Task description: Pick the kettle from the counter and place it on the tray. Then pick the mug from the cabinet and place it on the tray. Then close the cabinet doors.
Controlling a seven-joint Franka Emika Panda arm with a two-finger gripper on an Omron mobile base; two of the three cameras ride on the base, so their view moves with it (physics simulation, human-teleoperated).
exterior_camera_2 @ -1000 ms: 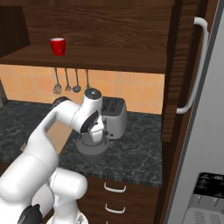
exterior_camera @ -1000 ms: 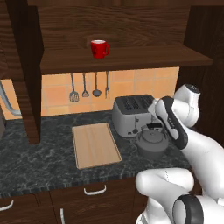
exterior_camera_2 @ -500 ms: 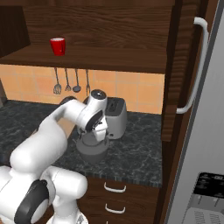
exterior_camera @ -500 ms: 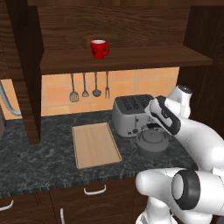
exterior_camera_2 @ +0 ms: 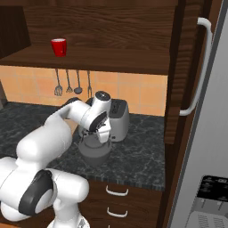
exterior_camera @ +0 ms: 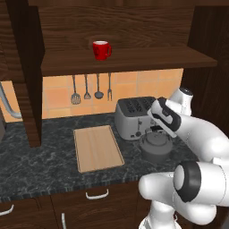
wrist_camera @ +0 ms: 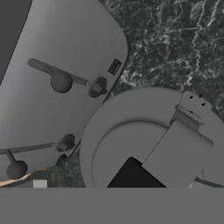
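One dark grey kettle (exterior_camera: 155,146) sits on the black marbled desk (exterior_camera: 49,161), just in front of a silver toaster (exterior_camera: 132,117) and to the right of a light wood tray (exterior_camera: 97,147), which lies flat on the desk. The white arm's end effector (exterior_camera_2: 95,133) is poised directly above the kettle, its jaws spread wide and holding nothing. From the hand camera, the kettle's lid and handle (wrist_camera: 173,153) appear close below. A red mug (exterior_camera: 101,49) stands on the shelf of the open cabinet (exterior_camera: 125,60) above, well apart from the arm.
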